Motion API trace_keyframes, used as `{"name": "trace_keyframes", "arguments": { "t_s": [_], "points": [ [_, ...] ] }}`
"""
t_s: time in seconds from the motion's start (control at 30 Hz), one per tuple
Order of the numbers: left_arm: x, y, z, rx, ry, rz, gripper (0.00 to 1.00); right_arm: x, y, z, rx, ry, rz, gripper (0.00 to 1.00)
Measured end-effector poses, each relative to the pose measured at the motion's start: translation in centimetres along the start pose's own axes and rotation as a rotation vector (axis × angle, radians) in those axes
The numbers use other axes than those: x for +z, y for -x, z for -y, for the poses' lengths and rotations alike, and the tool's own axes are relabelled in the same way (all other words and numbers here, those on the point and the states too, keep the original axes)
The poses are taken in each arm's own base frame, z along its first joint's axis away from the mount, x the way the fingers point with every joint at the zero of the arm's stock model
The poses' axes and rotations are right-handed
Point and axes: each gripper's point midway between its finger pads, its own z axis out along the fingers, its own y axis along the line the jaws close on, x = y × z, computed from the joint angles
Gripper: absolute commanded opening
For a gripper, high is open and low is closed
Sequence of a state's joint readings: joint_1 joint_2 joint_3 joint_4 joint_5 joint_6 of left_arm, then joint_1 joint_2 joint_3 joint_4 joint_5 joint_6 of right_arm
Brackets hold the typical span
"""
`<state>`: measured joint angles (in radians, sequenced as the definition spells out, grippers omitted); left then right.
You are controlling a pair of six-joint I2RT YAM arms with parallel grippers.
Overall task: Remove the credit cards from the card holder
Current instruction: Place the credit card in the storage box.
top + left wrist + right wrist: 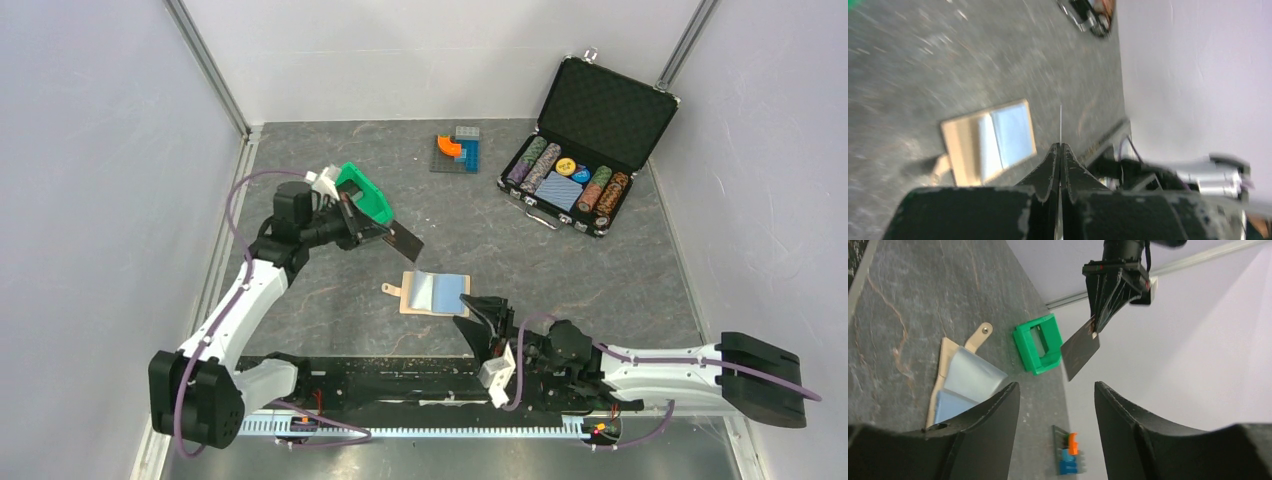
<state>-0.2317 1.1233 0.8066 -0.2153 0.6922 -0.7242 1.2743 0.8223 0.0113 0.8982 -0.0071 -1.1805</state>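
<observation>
The card holder (pixel 437 293) lies spread open on the grey table, its tan edges and strap tab to the left and its light blue pockets facing up; it also shows in the left wrist view (pixel 988 142) and the right wrist view (pixel 965 382). My left gripper (pixel 372 232) hangs above and to the left of it, shut on a dark credit card (pixel 405 241). That card (pixel 1080 351) dangles from the left gripper (pixel 1096 325), and my own wrist camera sees it edge-on as a thin line (pixel 1061 125). My right gripper (pixel 484 316) stands open and empty at the holder's near right corner.
A green bin (pixel 365 193) sits just behind the left gripper. An open black case (pixel 585 150) with poker chips and a blue deck stands at the back right. A small block build (pixel 458 150) lies at the back centre. Walls close in on both sides.
</observation>
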Motion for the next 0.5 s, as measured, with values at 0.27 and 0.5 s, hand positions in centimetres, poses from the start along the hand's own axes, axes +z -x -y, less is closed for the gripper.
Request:
{"name": "trace_keyframes", "arguments": {
  "t_s": [0.27, 0.5],
  "points": [
    [-2.6, 8.6, -4.4, -0.071, 0.244, 0.475, 0.02, 0.0, -3.2, 1.5, 0.583, -0.221, -0.21, 0.95],
    [-5.9, 13.4, -8.0, -0.081, 0.443, 0.802, 0.02, 0.5, -5.9, 2.9, 0.88, -0.394, -0.446, 0.98]
  ]
}}
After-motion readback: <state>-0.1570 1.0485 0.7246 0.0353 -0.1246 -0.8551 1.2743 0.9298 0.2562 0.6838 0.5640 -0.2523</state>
